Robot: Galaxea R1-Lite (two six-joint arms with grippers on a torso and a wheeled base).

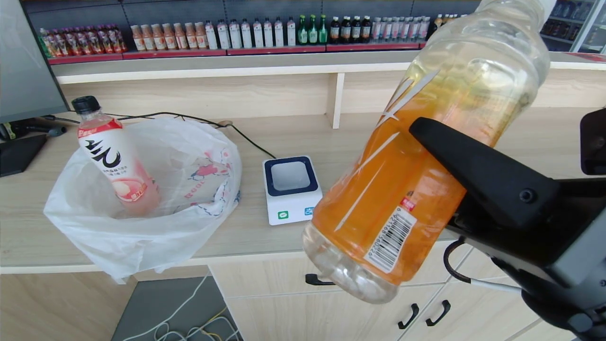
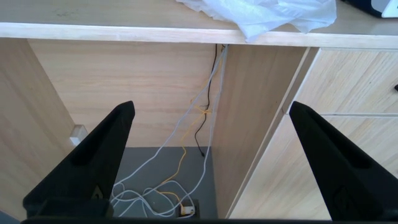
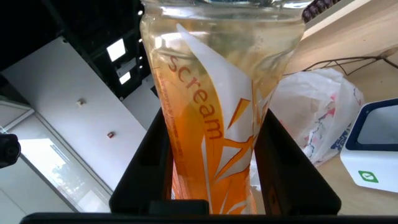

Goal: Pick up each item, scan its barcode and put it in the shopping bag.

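Counter (image 1: 544, 142) with shopping bag (image 1: 194, 199); drinks shelf (image 1: 236, 35) behind

Counts, kind by kind, around the right jaws

Two drink bottles: one clear plastic bottle with an orange label (image 1: 402, 189) clamped between the jaws, and one pink-and-white bottle with a black cap (image 1: 116, 156) well apart from them, standing in the one crumpled white plastic shopping bag (image 1: 208, 199). One white square scanner with a dark blue rim (image 1: 292, 192) sits between bag and jaws on the one pale wooden desk (image 1: 331, 142). Three black cabinet handles (image 1: 410, 316) show below.
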